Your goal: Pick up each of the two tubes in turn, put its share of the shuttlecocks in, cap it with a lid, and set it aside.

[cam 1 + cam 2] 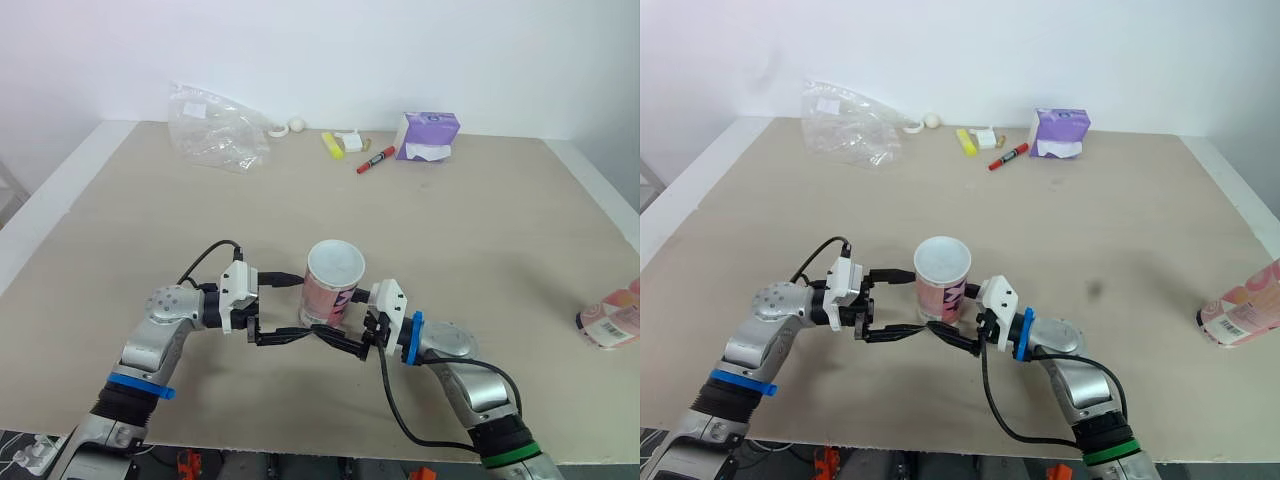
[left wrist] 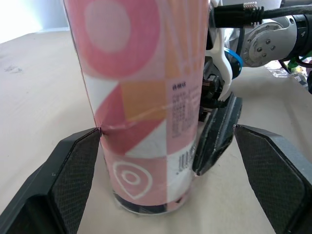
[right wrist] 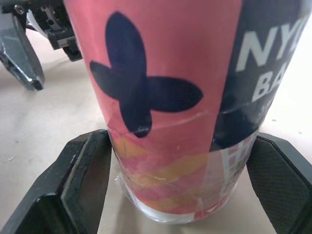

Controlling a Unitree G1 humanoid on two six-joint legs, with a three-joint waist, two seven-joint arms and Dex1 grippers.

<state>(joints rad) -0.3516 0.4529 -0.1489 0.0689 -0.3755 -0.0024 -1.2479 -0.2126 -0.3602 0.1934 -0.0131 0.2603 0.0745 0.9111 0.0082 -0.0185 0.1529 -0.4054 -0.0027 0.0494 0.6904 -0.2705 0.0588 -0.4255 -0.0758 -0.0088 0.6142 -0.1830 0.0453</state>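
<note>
- The tube (image 1: 331,290) is seen standing upright with its mouth closed by a white lid, near the front edge of the desk (image 1: 480,240) and about midway between its sides; the base is set on the desk top.
- The left pincer (image 2: 168,131) is spread around the tube's lower part; one finger (image 2: 73,165) is laid against the wall, while the other (image 2: 268,165) is kept clear of it, with a finger of the other pincer (image 2: 217,131) lodged in that gap.
- The right pincer (image 3: 181,137) is closed on the same tube low down from the opposite side; both of its pads are met by the tube's wall.
- Bare desk is left on every side of the tube; the widest stretch is found beyond it, toward the far edge.
- Along the far edge a clear plastic bag (image 1: 215,130), a yellow item (image 1: 332,145), a red marker (image 1: 376,160) and a purple box (image 1: 428,135) are lined up, well apart from the tube.
- A second pink tube (image 1: 612,320) is seen standing at the desk's right edge, well apart from both pincers.
</note>
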